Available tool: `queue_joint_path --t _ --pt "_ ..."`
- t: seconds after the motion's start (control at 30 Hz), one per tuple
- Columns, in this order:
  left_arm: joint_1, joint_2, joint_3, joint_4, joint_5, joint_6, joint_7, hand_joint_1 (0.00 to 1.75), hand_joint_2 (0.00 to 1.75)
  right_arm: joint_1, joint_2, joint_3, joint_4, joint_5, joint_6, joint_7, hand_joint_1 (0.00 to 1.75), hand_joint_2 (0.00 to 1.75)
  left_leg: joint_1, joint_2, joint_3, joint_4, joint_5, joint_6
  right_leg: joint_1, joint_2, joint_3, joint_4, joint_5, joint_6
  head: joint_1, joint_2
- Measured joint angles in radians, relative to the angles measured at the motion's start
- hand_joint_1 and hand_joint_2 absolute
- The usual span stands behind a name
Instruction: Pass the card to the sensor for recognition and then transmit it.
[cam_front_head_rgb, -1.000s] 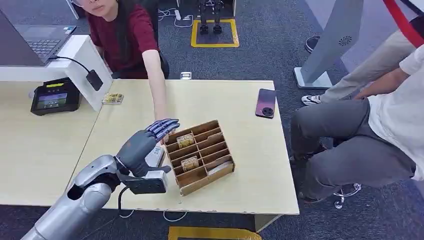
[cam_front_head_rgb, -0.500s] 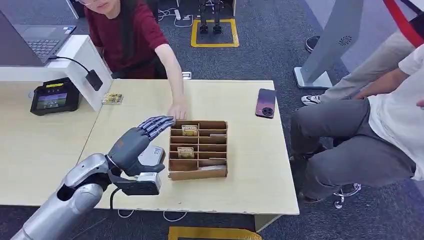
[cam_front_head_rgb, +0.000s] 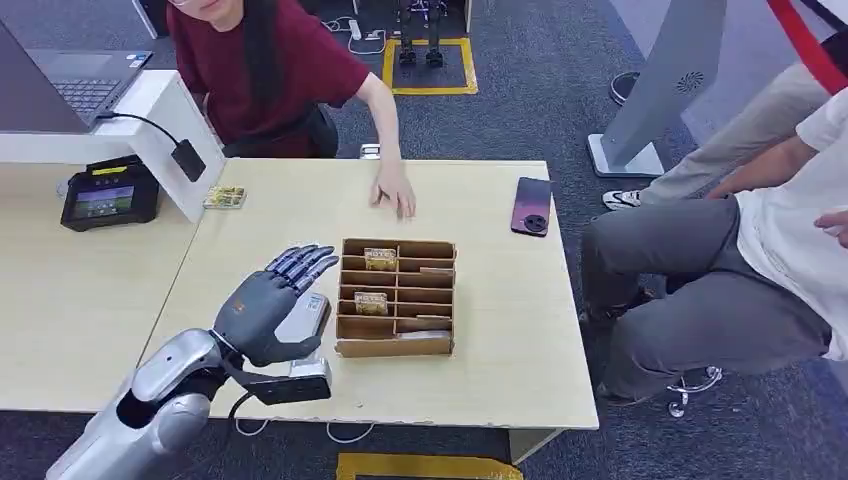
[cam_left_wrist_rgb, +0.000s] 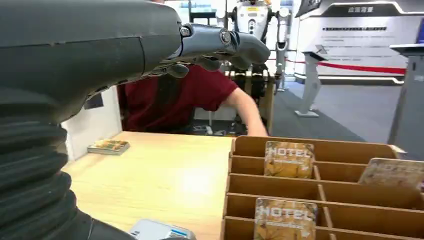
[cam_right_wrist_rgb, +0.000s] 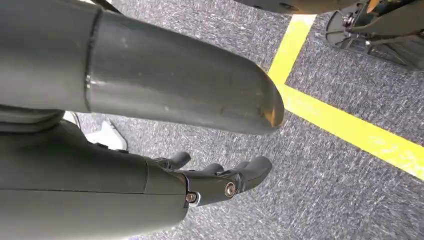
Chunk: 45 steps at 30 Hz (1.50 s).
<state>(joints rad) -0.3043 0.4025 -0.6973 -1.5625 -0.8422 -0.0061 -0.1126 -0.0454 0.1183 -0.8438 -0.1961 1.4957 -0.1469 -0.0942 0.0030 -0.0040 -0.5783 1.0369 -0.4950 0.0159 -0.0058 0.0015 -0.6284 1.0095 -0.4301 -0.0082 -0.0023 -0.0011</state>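
On the table (cam_front_head_rgb: 500, 330) sits a cardboard rack (cam_front_head_rgb: 396, 298) with slots; one hotel card (cam_front_head_rgb: 379, 259) stands in its far row, another (cam_front_head_rgb: 371, 303) in a middle row. Left hand (cam_front_head_rgb: 268, 305) hovers just beside the rack, fingers (cam_front_head_rgb: 305, 262) spread and holding nothing, above a small grey device (cam_front_head_rgb: 306, 318). Right hand (cam_right_wrist_rgb: 150, 185) hangs over carpet, fingers loosely apart, empty. A person's hand (cam_front_head_rgb: 394, 190) rests beyond the rack; a phone (cam_front_head_rgb: 531, 206) lies further right, a card reader (cam_front_head_rgb: 100, 194) far left.
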Motion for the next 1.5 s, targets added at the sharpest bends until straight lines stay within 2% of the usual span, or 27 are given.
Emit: queue_joint_path --t 0.2,0.63,0.83,1.3,1.5 --pt "0.011 -0.001 0.000 0.033 -0.102 0.019 0.005 0.00 1.75 0.000 0.000 -0.003 0.000 0.007 0.002 0.000 0.00 0.00 0.000 0.000 0.000 0.000 0.000 0.000 0.000 0.000 0.000 0.000 0.000 0.000 -0.001 0.000" --pt "0.024 -0.004 0.000 0.053 -0.121 0.021 0.001 0.00 1.75 0.000 0.000 -0.005 0.000 0.013 0.002 0.000 0.00 0.00 0.000 0.000 0.000 0.000 0.000 0.000 0.000 0.000 0.000 0.000 0.000 0.000 0.000 0.000" --pt "0.032 -0.022 -0.002 0.069 -0.144 0.026 0.002 0.00 1.75 -0.001 0.000 -0.005 0.000 0.016 0.002 0.000 0.00 0.00 0.000 0.000 0.000 0.000 0.000 0.000 0.000 0.000 0.000 0.000 0.000 0.000 0.000 0.000" --pt "0.033 -0.047 -0.008 0.093 -0.115 0.021 0.000 0.00 1.75 -0.002 0.000 -0.009 0.000 0.019 0.005 0.000 0.00 0.00 0.000 0.000 0.000 0.000 0.000 0.000 0.000 0.000 0.000 0.000 0.000 0.000 -0.001 0.000" --pt "0.034 -0.079 -0.027 0.111 -0.129 0.025 0.002 0.00 1.75 -0.003 0.001 -0.009 0.000 0.020 0.004 -0.002 0.00 0.00 0.000 0.000 0.000 0.000 0.000 0.000 0.000 0.000 0.000 0.000 0.000 0.000 -0.001 0.000"
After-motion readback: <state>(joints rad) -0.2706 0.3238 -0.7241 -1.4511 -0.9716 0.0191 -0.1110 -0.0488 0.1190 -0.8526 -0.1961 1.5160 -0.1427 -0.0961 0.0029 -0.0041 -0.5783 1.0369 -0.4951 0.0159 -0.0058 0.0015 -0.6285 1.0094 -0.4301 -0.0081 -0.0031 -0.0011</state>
